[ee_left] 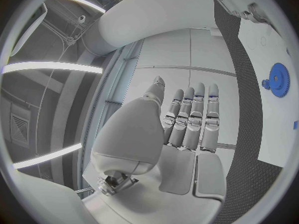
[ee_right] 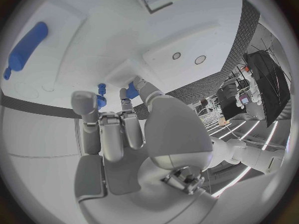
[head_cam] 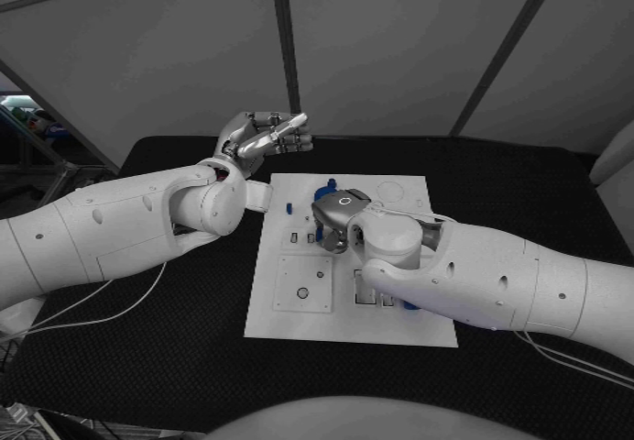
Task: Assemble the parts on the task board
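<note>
While our right hand [head_cam: 346,218] hangs low over the middle of the task board [head_cam: 397,325], we judge the step in hand to be a pick or seating of one of the small blue parts under its fingers. In the right wrist view a blue part [ee_right: 131,90] sits right at the fingertips [ee_right: 126,95], with another blue peg [ee_right: 101,88] just beside it; we cannot tell whether the fingers pinch it or merely touch it, so the hold stays uncertain. A longer blue cylinder [ee_right: 26,47] lies on the board well apart from that hand.

Our left hand [head_cam: 267,135] is raised beyond the board's far corner, above the desk [head_cam: 158,367], fingers straight and side by side, holding nothing. From its wrist camera a blue gear [ee_left: 278,79] rests on the board off to the side of the fingers [ee_left: 190,117], not touched.

Next, we think the right hand needs a firm pinch on the part and a straight, upright move to its seat; a tilt could jam it. The left hand could come down to steady the board.
</note>
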Controlling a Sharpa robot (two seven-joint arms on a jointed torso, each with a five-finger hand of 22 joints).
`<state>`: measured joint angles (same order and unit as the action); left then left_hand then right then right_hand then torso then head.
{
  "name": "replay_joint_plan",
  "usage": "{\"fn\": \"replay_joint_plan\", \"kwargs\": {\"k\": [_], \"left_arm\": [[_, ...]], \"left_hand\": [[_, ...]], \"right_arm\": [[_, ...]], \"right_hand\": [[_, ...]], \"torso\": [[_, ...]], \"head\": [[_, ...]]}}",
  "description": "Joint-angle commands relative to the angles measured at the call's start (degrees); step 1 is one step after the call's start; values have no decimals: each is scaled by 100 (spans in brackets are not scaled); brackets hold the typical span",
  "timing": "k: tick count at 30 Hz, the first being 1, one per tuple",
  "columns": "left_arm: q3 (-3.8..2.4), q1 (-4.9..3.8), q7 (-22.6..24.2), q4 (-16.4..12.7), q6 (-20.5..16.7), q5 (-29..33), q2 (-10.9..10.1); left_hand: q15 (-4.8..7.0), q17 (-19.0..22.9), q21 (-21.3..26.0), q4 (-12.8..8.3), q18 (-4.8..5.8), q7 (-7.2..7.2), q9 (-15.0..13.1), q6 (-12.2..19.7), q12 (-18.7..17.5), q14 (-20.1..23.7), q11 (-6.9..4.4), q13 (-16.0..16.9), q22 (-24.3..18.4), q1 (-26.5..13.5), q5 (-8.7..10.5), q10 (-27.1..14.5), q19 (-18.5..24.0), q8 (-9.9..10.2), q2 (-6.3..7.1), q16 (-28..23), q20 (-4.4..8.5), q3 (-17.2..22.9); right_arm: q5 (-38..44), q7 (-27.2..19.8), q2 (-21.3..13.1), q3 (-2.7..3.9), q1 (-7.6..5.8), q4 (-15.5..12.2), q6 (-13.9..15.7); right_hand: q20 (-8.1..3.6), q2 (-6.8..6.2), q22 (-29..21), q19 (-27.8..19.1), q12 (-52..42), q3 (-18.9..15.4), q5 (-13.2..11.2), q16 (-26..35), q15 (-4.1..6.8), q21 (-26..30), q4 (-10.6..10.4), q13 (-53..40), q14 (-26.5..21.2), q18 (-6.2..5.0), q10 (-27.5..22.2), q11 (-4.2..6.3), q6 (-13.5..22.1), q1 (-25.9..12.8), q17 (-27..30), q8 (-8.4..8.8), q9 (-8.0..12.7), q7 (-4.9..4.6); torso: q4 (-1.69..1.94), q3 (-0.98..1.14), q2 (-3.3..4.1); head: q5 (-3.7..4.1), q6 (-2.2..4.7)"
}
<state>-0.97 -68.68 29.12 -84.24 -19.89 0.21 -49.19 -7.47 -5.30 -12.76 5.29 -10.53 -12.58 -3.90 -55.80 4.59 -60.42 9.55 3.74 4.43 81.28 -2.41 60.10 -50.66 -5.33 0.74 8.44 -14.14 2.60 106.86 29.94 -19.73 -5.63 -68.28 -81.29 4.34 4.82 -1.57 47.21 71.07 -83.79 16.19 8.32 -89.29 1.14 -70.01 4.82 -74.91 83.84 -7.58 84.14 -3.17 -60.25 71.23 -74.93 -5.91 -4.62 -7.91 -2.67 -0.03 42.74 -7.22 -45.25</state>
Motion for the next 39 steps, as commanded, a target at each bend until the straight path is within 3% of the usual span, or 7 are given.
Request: {"fn": "replay_joint_plan", "kwargs": {"k": [1,39], "left_arm": [[-5,-6,9,-5,56,-9,6],[-5,-5,9,1,58,-9,5]], "left_hand": [[-7,6,22,-31,0,14,9,-43,-37,-45,15,-2,-6,-3,-28,37,-32,16,-62,-28,2,4],[-7,7,25,-38,0,12,10,-43,-43,-48,16,-2,-9,-3,-28,37,-34,23,-66,-32,2,3]], "right_arm": [[-36,-13,-1,-23,21,4,-76],[30,99,-13,-23,22,-67,-106]], "right_hand": [[8,-22,-10,-52,32,-2,11,19,0,36,-38,-650,558,12,-2,3,50,-46,-1282,24,8,-7],[29,-3,-12,-47,22,46,24,12,-14,48,-50,-667,563,10,9,-2,23,-52,-1302,15,-2,-4]], "torso": [[0,-1,0],[0,0,-1]], "head": [[2,-3],[-6,-34]]}}
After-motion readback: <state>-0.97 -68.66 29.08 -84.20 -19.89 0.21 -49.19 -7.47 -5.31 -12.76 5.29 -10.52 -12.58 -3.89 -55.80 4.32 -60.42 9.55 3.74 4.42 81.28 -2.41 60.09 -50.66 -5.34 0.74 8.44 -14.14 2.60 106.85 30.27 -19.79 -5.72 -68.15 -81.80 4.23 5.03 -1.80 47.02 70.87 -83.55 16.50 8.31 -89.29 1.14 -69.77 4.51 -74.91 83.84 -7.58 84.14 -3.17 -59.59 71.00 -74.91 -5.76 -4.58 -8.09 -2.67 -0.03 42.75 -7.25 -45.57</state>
